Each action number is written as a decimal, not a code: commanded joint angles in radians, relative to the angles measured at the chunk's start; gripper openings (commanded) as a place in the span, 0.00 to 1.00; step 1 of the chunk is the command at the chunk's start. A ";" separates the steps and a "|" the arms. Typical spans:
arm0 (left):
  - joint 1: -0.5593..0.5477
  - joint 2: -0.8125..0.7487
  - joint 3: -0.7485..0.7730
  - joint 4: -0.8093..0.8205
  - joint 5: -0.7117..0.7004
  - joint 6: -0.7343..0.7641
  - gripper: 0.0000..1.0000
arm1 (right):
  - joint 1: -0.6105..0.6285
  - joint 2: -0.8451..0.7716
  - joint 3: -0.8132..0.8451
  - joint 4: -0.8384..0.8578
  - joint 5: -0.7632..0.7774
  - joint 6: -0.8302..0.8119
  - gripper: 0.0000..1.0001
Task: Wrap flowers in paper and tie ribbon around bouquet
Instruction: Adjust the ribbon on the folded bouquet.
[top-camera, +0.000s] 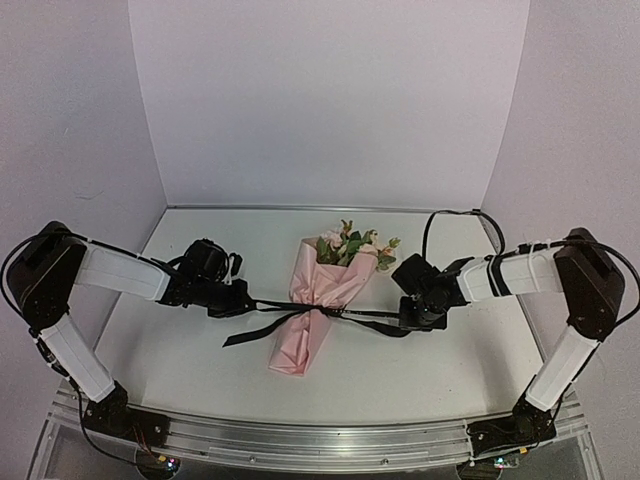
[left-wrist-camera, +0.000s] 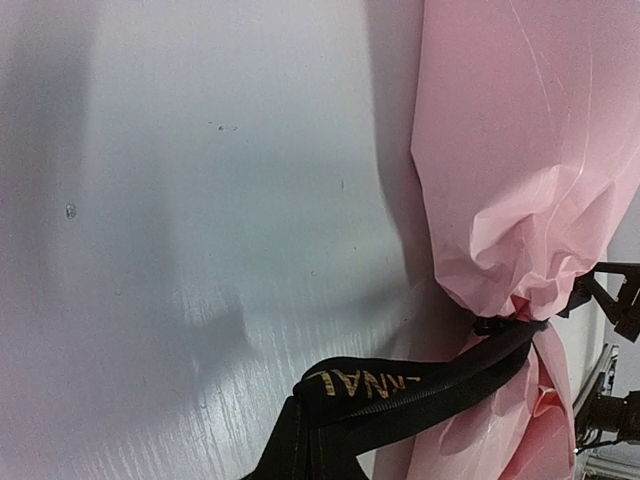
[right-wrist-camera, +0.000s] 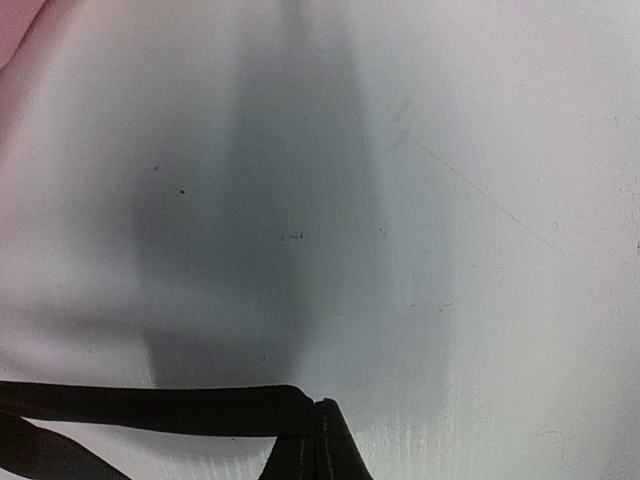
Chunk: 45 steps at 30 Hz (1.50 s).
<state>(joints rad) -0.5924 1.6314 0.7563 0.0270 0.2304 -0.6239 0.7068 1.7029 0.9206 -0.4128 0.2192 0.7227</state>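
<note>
Top external: L gripper (top-camera: 237, 299) and R gripper (top-camera: 408, 318) were both closed, each pinching 1 loop of ribbon (top-camera: 270, 305) bow, seemingly taut, around bouquet (top-camera: 318, 290) waist on table (top-camera: 180, 352).

Top camera overlooks white flat table (top-camera: 180, 350) from behind; close, downward wrist cameras share black lettered fabric ribbon (left-wrist-camera: 400, 385).

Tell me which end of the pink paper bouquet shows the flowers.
The far end: pale pink and cream flowers poke out of the pink paper bouquet there. The near end, toward the arm bases, shows only paper.
</note>
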 joint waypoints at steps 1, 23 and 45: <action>0.057 -0.025 -0.041 -0.049 -0.029 0.007 0.00 | -0.066 -0.046 -0.040 -0.107 0.107 0.007 0.00; 0.089 -0.116 -0.162 0.016 0.065 -0.088 0.00 | -0.205 -0.119 -0.079 -0.106 0.071 -0.031 0.00; -0.022 -0.185 -0.123 0.028 -0.014 -0.110 0.00 | -0.327 -0.234 -0.146 -0.071 -0.053 -0.051 0.00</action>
<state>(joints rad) -0.6053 1.4295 0.6109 0.1483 0.3843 -0.7657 0.4712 1.5026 0.8360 -0.3576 -0.0207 0.6481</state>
